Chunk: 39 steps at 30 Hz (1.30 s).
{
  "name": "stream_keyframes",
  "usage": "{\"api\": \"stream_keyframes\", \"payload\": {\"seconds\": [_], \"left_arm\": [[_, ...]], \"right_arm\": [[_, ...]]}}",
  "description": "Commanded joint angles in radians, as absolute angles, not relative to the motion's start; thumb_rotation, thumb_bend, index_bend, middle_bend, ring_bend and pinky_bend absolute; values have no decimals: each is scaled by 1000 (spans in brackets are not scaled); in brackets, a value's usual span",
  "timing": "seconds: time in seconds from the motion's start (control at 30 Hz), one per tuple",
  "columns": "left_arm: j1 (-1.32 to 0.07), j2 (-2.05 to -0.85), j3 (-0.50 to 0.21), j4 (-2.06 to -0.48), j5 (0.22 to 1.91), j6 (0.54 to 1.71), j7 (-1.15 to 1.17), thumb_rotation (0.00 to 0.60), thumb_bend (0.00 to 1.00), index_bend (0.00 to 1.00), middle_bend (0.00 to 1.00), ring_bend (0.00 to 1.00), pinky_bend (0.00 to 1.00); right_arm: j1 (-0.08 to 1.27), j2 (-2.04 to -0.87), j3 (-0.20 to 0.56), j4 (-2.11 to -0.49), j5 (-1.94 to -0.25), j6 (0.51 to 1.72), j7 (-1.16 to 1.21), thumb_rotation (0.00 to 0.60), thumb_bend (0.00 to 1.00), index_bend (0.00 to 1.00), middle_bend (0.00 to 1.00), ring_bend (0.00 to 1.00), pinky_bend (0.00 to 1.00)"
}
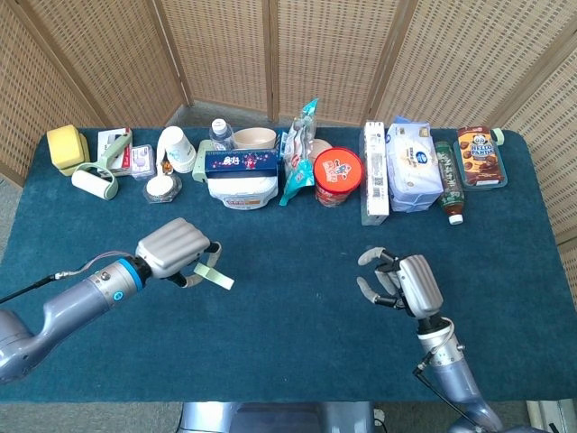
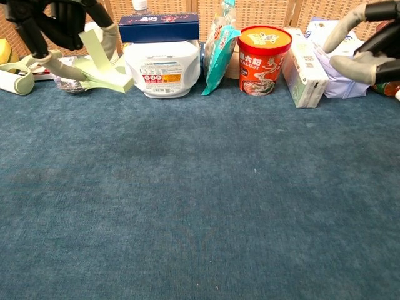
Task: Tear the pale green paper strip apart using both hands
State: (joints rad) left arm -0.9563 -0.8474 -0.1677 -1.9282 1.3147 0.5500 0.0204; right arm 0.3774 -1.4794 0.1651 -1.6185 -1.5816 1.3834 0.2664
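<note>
My left hand (image 1: pixel 174 248) holds the pale green paper strip (image 1: pixel 214 275) above the blue cloth at the left of centre. The strip pokes out to the right from under its fingers. In the chest view that left hand (image 2: pixel 53 28) is at the top left, with the folded paper strip (image 2: pixel 103 72) hanging from its fingers. My right hand (image 1: pixel 401 280) hovers at the right of centre with fingers spread apart and nothing in them. The chest view shows the right hand (image 2: pixel 362 40) at the top right edge. A wide gap separates the two hands.
A row of goods lines the far edge: a yellow sponge (image 1: pixel 65 144), lint roller (image 1: pixel 95 180), paper cups (image 1: pixel 178 149), white tub (image 1: pixel 242 189) under a blue box, teal bag (image 1: pixel 297 153), red noodle cup (image 1: pixel 337 176), white carton (image 1: pixel 375 171), tissue pack (image 1: pixel 413 167), bottle (image 1: pixel 448 180) and cookie box (image 1: pixel 479 155).
</note>
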Motion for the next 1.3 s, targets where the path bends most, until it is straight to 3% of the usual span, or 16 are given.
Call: {"api": "stream_keyframes", "payload": {"seconds": [0.03,0.5,1.3], "left_arm": [[-984,-859,-171,-1917,1290,525,50,600,457,660,1000,1000,1000],[-1062,-922,-163,-1886,1215,488,124,600,457,660,1000,1000,1000],[-1147,-971,-162,-1859,1178,486,180,600,457,660,1000,1000,1000]], "right_arm": [[382,-1485,157,-1617,-1586,1379,276,496,387,457,1000,1000,1000],[431,-1486,159,-1651,-1582,1324,267,496,387,349,1000,1000,998],[515,-1501,163,-1724,-1575,1240,172,498,390,340,1000,1000,993]]}}
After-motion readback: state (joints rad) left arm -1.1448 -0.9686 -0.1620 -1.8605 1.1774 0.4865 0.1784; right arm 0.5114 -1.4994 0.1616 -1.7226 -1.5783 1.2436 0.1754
